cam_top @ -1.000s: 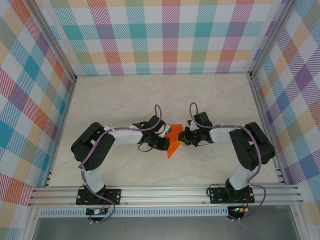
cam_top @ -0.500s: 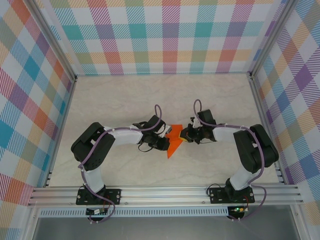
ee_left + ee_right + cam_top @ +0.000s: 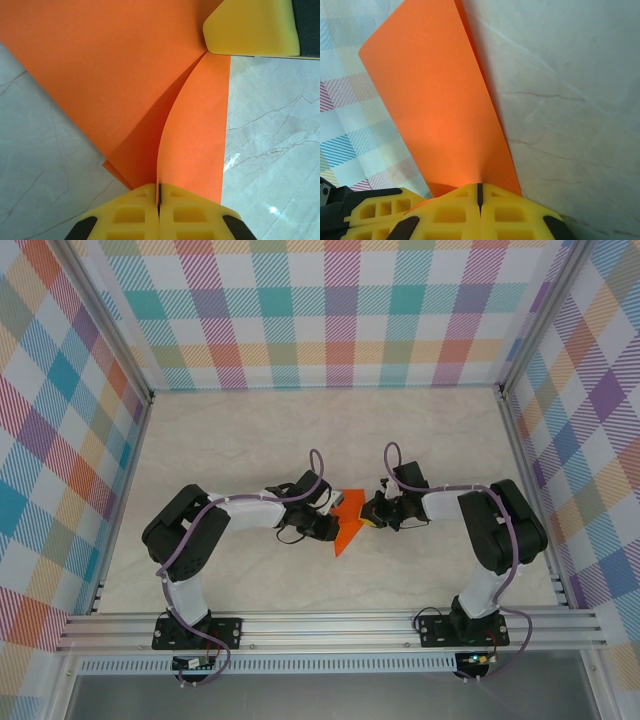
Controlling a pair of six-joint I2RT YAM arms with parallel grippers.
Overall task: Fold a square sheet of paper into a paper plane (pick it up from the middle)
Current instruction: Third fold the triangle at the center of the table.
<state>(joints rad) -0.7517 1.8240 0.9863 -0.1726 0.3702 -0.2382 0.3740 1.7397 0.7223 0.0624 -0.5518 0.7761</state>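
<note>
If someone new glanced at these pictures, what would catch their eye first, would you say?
The bright orange, partly folded sheet of paper glows at the middle of the pale marble-patterned table. The left gripper pinches it and the right gripper, yellow fingers shut, presses on it from the opposite side. Pastel plaid walls enclose the table on three sides.

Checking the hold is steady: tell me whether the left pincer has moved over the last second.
No. The left pincer sits where it did at the orange paper.
</note>
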